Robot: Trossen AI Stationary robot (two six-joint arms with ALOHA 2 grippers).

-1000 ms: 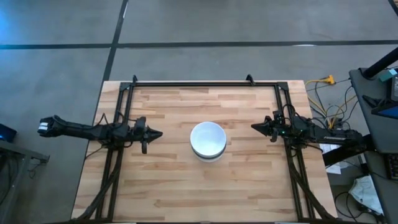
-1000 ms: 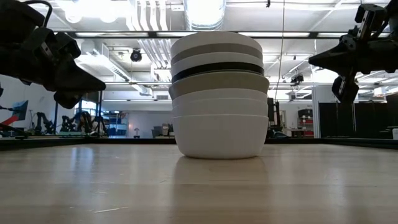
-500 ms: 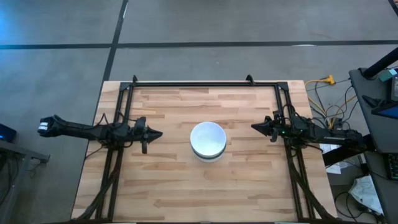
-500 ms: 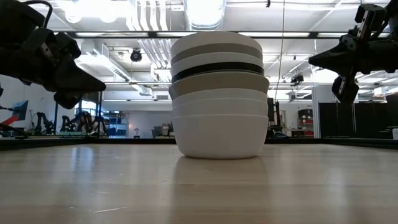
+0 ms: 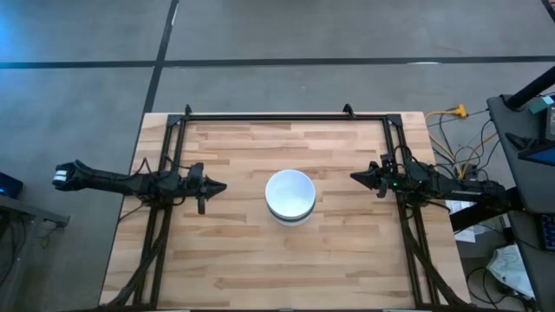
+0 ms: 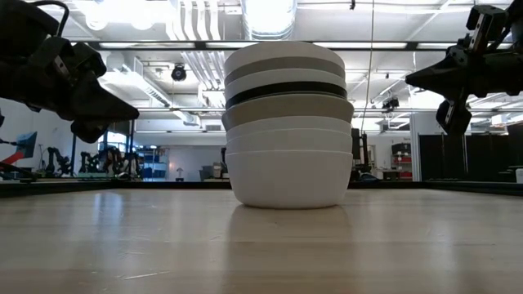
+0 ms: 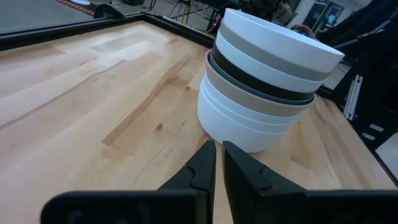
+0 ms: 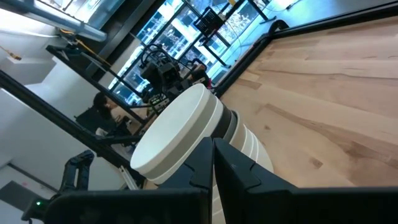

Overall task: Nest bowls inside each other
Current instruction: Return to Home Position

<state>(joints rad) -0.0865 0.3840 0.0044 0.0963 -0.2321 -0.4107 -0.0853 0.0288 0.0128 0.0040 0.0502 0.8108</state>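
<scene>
Wooden table centre: the bowls stand nested in one stack, unmoved; left gripper and right gripper wait apart, empty, fingers closed, job seemingly done.

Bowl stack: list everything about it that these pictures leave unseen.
- High view: the top white bowl covers the rest of the bowl stack; only a dark sliver shows at its edge.
- Low view: the outer walls hide each nested bowl's body. Only rim bands show, so the count is unsure.
- Right wrist view: the right hand hides part of the stack's base.
- Left wrist view: the stack's far side is turned away.
</scene>
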